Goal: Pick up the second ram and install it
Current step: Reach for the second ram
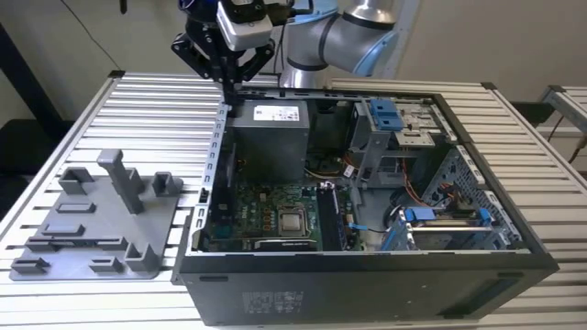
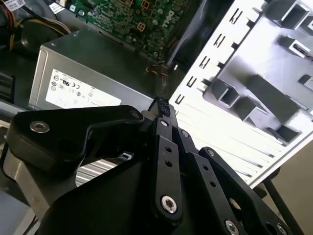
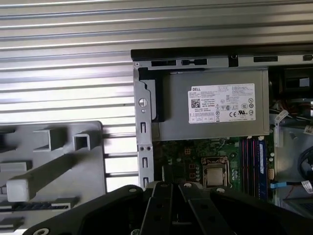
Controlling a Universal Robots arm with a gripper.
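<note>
Second ram (image 1: 78, 242) looks to be the dark, narrow strip standing on edge in a long slot of the grey fixture plate (image 1: 163, 223). In the exterior view it sits on the near part of that plate. You can see the same strip (image 3: 36, 203) in the first wrist view, though too dimly to make out its chips.

The plate lies flat on the slatted table (image 1: 147, 117), just beside the open computer case (image 1: 367, 292), on the exterior view's left. Your gripper (image 1: 229, 84) hangs above the case's far corner on that same side, over the edge of the grey power supply (image 1: 271, 137). That puts the stick well apart from the gripper, with the plate's tall upright post (image 1: 124, 180) roughly between them.

The black fingers (image 2: 166, 147) are drawn together until their tips meet. You can make out nothing clamped between them in either wrist view. Below the tips, the first wrist view shows the green motherboard (image 3: 195, 154).
</note>
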